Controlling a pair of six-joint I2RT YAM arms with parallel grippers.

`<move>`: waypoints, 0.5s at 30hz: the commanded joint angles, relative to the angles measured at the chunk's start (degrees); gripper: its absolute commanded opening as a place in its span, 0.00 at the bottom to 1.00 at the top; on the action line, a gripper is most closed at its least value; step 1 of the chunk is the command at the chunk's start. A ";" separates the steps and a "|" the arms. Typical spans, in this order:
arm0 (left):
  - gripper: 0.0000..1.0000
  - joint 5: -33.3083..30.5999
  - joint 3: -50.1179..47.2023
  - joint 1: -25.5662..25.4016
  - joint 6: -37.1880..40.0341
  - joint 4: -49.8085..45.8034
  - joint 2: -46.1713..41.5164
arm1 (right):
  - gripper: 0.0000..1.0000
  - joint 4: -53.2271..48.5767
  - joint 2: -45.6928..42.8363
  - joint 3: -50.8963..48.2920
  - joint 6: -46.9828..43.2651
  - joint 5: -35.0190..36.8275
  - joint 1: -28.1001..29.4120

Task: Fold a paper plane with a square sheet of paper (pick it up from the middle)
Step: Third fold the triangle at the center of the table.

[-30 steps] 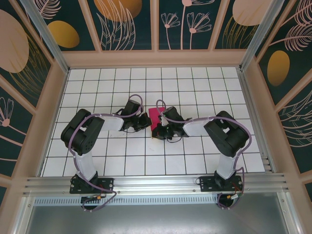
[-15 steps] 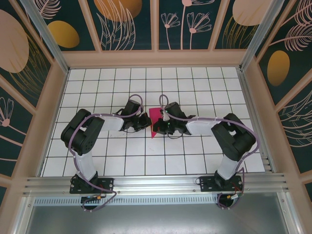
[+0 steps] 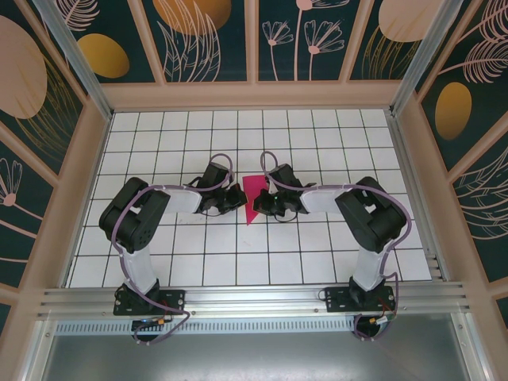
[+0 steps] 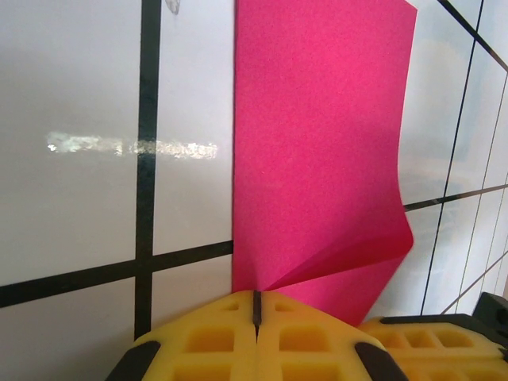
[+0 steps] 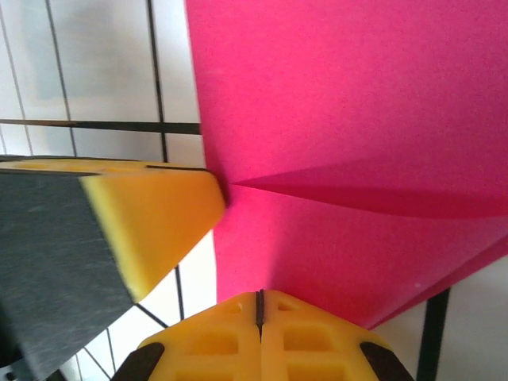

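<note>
Gridded table (image 3: 159, 262), fingers (image 4: 214, 341) pinching pink paper (image 4: 317, 143)

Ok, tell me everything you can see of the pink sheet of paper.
The sheet of paper is thin, matte and magenta-pink, folded into a narrow shape that tapers toward the near side. It lies on the white tiled table, between the two grippers. One layer lifts off the other, opening from a crease. The left gripper, shut, pinches it where that crease starts. The right gripper, also shut, meets its edge, but I cannot tell whether it grips.
</note>
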 commanded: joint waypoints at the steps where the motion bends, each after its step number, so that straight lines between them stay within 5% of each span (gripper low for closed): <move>1: 0.00 -4.07 0.27 -0.11 1.89 -4.42 2.48 | 0.03 -1.32 1.03 -0.08 0.50 1.33 -0.43; 11: 0.00 -4.45 3.26 -0.04 3.72 -5.55 -1.75 | 0.02 -2.29 1.66 -1.18 3.88 1.31 -0.10; 15: 0.10 -5.54 -0.14 -0.11 1.65 -3.00 -7.94 | 0.03 -1.53 1.14 -1.43 7.00 0.40 0.79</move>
